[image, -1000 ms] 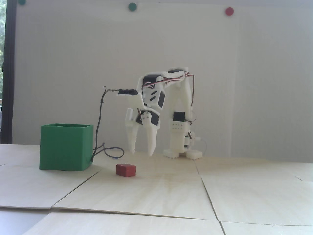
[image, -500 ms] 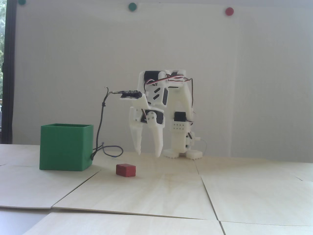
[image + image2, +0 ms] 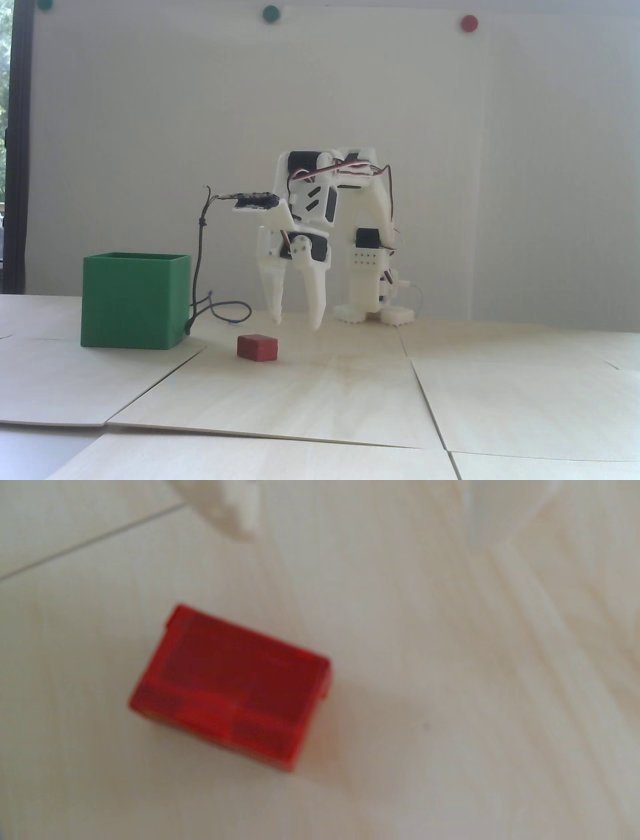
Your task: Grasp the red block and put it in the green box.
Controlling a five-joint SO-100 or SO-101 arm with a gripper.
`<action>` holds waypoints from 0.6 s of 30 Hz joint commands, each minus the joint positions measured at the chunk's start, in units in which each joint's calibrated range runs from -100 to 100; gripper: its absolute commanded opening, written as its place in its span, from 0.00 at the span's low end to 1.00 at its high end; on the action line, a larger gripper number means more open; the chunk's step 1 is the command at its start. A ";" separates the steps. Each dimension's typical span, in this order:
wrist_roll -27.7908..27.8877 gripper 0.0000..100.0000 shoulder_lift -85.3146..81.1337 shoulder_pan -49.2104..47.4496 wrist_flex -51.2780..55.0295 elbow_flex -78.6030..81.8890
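Observation:
The red block (image 3: 257, 347) lies on the light wooden table, to the right of the green box (image 3: 134, 306) in the fixed view. My white gripper (image 3: 296, 324) hangs just above the table, behind and slightly right of the block, with its two fingers spread apart and nothing between them. In the wrist view the block (image 3: 230, 687) lies flat below the two blurred white fingertips (image 3: 239, 514) at the top edge; the gap between them is empty. The green box is out of the wrist view.
A dark cable (image 3: 200, 265) hangs from the wrist camera down beside the box's right side. The arm's base (image 3: 372, 312) stands behind the gripper. Seams between wooden panels (image 3: 415, 370) cross the table. Round magnets (image 3: 469, 23) sit on the wall.

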 commanded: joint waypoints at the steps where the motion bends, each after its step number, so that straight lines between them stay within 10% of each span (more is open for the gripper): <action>1: -0.28 0.21 0.19 -0.35 1.14 -8.03; 18: -2.72 0.21 0.74 0.37 7.88 -8.56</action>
